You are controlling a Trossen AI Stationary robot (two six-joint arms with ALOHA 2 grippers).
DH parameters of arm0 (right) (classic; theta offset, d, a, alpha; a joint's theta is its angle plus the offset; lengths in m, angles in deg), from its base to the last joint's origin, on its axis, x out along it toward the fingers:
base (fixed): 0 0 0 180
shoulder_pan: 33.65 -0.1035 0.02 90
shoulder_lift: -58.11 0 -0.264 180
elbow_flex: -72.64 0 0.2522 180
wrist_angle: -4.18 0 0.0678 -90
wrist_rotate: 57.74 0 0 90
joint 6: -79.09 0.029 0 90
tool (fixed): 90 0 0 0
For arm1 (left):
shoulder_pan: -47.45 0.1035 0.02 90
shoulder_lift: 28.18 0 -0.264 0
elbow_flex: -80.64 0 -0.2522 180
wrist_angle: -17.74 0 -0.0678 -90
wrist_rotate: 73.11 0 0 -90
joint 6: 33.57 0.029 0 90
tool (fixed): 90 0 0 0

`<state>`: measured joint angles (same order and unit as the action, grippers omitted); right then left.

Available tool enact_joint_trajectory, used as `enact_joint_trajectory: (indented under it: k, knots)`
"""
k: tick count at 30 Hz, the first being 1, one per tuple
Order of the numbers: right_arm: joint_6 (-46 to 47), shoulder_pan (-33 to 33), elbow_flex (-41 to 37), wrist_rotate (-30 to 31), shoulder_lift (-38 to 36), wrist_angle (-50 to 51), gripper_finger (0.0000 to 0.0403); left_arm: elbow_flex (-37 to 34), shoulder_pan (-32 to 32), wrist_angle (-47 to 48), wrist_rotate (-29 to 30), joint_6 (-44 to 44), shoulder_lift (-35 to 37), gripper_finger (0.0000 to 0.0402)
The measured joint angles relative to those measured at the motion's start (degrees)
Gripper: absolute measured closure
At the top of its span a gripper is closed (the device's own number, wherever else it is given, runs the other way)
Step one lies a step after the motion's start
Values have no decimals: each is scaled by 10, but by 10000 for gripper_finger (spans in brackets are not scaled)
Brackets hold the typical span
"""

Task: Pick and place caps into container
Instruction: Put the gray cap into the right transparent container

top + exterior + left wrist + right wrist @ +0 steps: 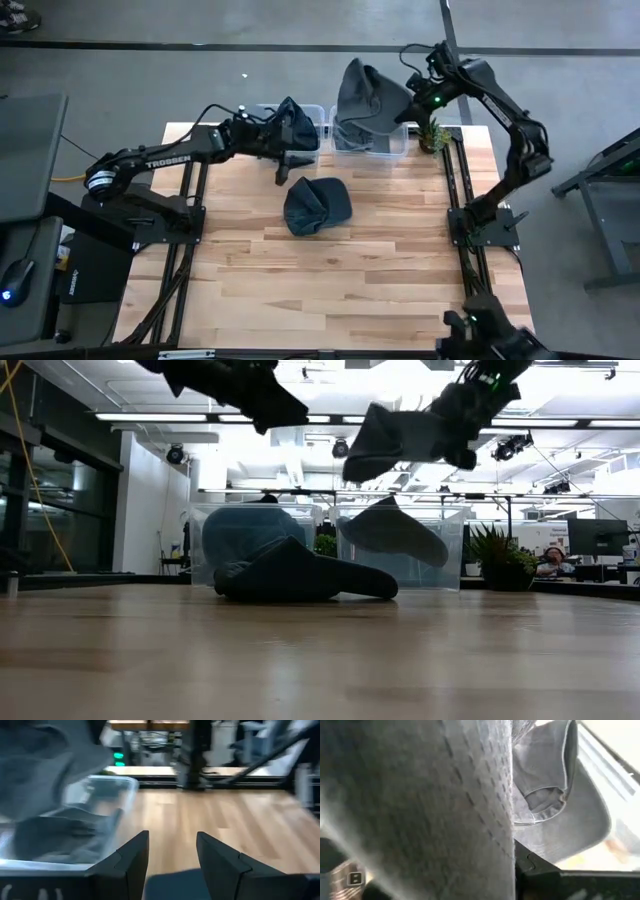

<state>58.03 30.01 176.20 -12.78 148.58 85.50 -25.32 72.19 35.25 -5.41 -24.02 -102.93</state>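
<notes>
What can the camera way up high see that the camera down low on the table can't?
Only the high view shows the whole of both arms, the table's edges and the floor around it, and that the left gripper hangs in front of the left bin.

Only the low view shows the room behind, with ceiling lights and a person at a desk.

Both show the dark blue cap lying on the table, the grey cap held up by the right gripper above the right bin, and the small plant.

Near half of the counter (330, 290) lies bare; a dark cap (316, 206) sits mid-counter, bins (385, 150) and plant (435, 135) line the far edge
</notes>
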Motion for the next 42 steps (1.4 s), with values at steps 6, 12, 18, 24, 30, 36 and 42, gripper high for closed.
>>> enact_joint_trajectory:
  k: [6,12,18,24,30,36,42]
  knots:
    - [-39,4,0,-6,61,18,399,-21,0,-25,-75,-23,-2,239]
    - [-75,23,0,-5,98,33,399,-55,0,-118,-121,-54,-2,239]
    - [-96,31,0,-1,105,43,399,-61,0,-145,-119,-60,-2,239]
    - [-116,31,0,20,105,51,399,-61,0,-161,-120,-69,-17,239]
    - [-125,31,0,19,105,49,399,-61,0,-191,-133,-84,-39,239]
    - [-146,22,0,15,105,65,399,-61,0,-203,-145,-94,-58,239]
    - [-168,5,0,14,105,64,399,-61,0,-212,-146,-94,-58,239]
